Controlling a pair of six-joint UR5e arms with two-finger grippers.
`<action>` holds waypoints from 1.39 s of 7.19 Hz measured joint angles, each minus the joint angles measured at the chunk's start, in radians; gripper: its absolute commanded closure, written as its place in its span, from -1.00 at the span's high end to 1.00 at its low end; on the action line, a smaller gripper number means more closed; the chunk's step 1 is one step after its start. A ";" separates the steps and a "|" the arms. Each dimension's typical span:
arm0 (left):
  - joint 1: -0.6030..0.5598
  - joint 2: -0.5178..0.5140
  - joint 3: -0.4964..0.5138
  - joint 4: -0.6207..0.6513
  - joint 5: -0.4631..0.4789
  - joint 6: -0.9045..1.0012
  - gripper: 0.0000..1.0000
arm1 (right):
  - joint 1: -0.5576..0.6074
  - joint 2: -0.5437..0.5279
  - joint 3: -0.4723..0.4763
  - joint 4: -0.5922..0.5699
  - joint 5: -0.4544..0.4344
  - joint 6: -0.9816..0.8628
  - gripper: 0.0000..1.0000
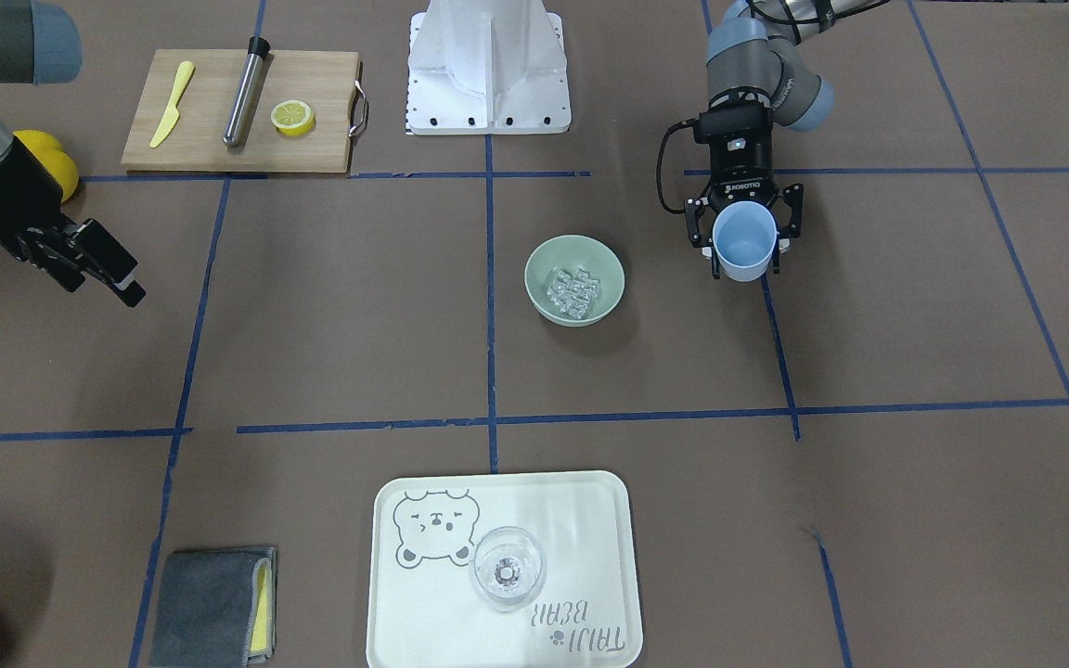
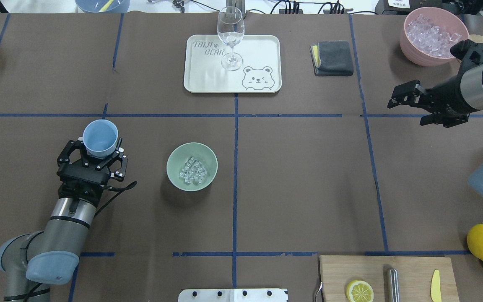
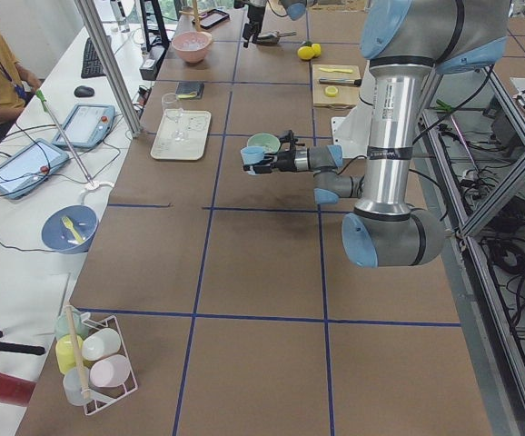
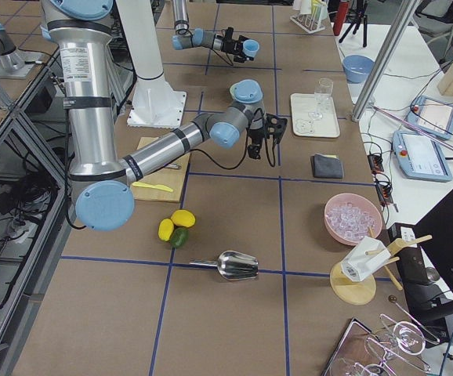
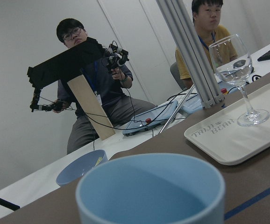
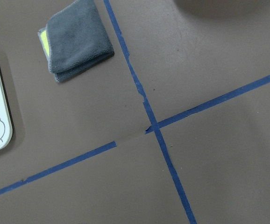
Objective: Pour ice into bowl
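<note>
The pale mint-green bowl [image 2: 171, 161] stands near the table's middle with several clear ice cubes [image 2: 193, 171] lying in it. It also shows in the front view [image 1: 539, 264] with the ice [image 1: 574, 288]. My left gripper [image 2: 99, 150] is shut on a light blue cup [image 2: 100, 137], held upright to the left of the bowl and apart from it. The cup [image 5: 149, 186] looks empty in the left wrist view. My right gripper [image 2: 409, 110] is open and empty, far to the right near the pink bowl.
A pink bowl [image 2: 409, 46] full of ice stands at the far right. A white tray [image 2: 208, 79] holds a wine glass [image 2: 230, 33], with a grey cloth [image 2: 332, 58] beside it. A cutting board [image 2: 338, 272] and lemons [image 2: 482, 242] are at the near right.
</note>
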 measured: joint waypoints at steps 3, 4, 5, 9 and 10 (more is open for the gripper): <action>0.000 0.190 0.022 -0.066 0.009 -0.255 -1.00 | 0.000 0.003 0.009 0.000 -0.001 -0.005 1.00; 0.000 0.239 0.052 -0.127 0.028 -0.292 -1.00 | 0.000 0.006 0.016 -0.001 -0.002 -0.005 1.00; 0.000 0.268 0.099 -0.201 0.044 -0.310 -1.00 | 0.000 0.006 0.023 -0.001 -0.006 -0.006 1.00; -0.001 0.285 0.244 -0.371 0.001 -0.311 -1.00 | -0.001 0.012 0.030 -0.003 -0.015 -0.007 1.00; -0.006 0.282 0.272 -0.376 -0.029 -0.312 -1.00 | -0.001 0.014 0.030 -0.003 -0.016 -0.007 1.00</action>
